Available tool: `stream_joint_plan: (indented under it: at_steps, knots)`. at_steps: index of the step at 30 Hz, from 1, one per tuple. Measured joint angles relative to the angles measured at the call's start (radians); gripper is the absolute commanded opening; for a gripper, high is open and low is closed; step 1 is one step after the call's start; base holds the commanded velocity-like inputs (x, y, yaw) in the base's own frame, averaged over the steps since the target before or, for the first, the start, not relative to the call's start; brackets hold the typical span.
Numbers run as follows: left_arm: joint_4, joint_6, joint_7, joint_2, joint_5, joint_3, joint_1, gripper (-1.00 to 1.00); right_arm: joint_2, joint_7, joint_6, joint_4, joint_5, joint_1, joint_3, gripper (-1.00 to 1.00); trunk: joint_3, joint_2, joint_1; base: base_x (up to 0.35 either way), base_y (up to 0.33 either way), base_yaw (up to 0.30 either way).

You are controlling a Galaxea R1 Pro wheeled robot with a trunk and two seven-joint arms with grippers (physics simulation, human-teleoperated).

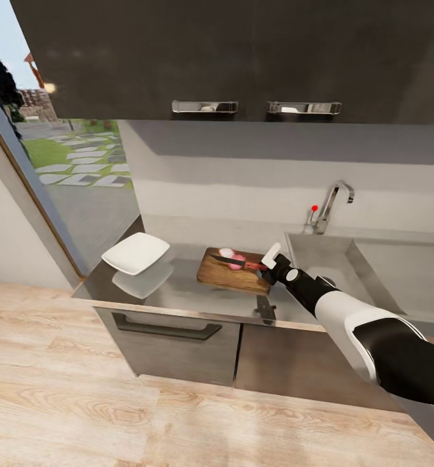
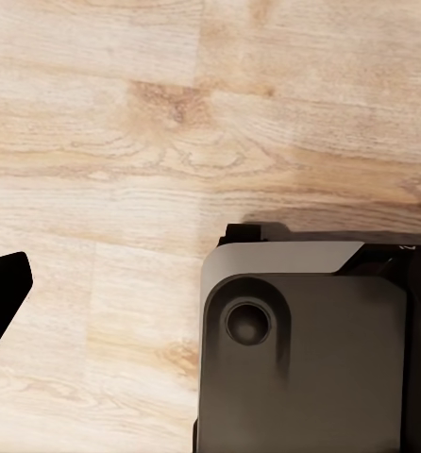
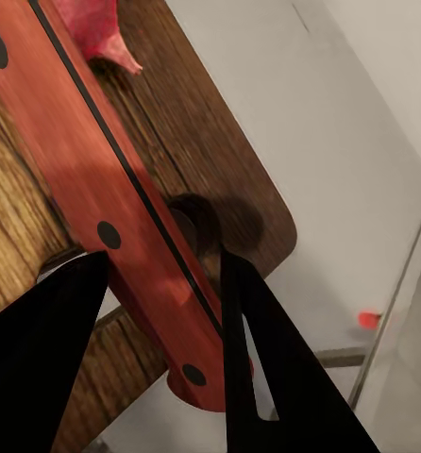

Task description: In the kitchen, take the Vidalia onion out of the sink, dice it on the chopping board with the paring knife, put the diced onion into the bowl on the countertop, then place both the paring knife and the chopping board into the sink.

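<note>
Now right fingers (image 3: 163, 311) clamped on paring knife (image 3: 107, 203), blade over chopping board (image 1: 233, 272), left fingers' state unclear.

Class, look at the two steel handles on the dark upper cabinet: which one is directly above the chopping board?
The left handle; it sits above the chopping board, whereas the right handle hangs above the sink.

From the head we look forward and down from a few steps back at the countertop (image 1: 197, 295), chopping board (image 1: 233, 274) mid-frame, our right wrist camera sits close over that same board (image 3: 210, 170) and the paring knife (image 3: 116, 208), our left wrist camera faces the wooden floor (image 2: 126, 142) at close range
</note>
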Motion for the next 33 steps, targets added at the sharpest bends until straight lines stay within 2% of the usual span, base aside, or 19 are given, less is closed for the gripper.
stream_joint_plan:
  at_steps: [14, 18, 21, 27, 33]
  knots:
    - [0.0, 0.0, 0.0, 0.0, 0.0, 0.0, 0.0, 1.0, -0.007, 0.01, -0.005, -0.016, -0.005, 0.0, -0.004, -1.0, 0.0, 0.0, 0.0, 0.0, 0.0, 0.0]
    - [0.0, 0.0, 0.0, 0.0, 0.0, 0.0, 0.0, 1.0, -0.023, 0.079, -0.003, -0.041, -0.009, 0.0, -0.009, -1.0, 0.0, 0.0, 0.0, 0.0, 0.0, 0.0]
    - [0.0, 0.0, 0.0, 0.0, 0.0, 0.0, 0.0, 1.0, -0.04, 0.102, 0.0, -0.069, -0.017, 0.0, -0.006, -1.0, 0.0, 0.0, 0.0, 0.0, 0.0, 0.0]
    - [0.0, 0.0, 0.0, 0.0, 0.0, 0.0, 0.0, 1.0, -0.054, 0.11, 0.001, -0.084, -0.063, 0.0, -0.006, -1.0, 0.0, 0.0, 0.0, 0.0, 0.0, 0.0]
    - [0.0, 0.0, 0.0, 0.0, 0.0, 0.0, 0.0, 1.0, -0.062, 0.11, 0.001, -0.085, -0.086, 0.0, -0.012, -1.0, 0.0, 0.0, 0.0, 0.024, 0.0, 0.0]
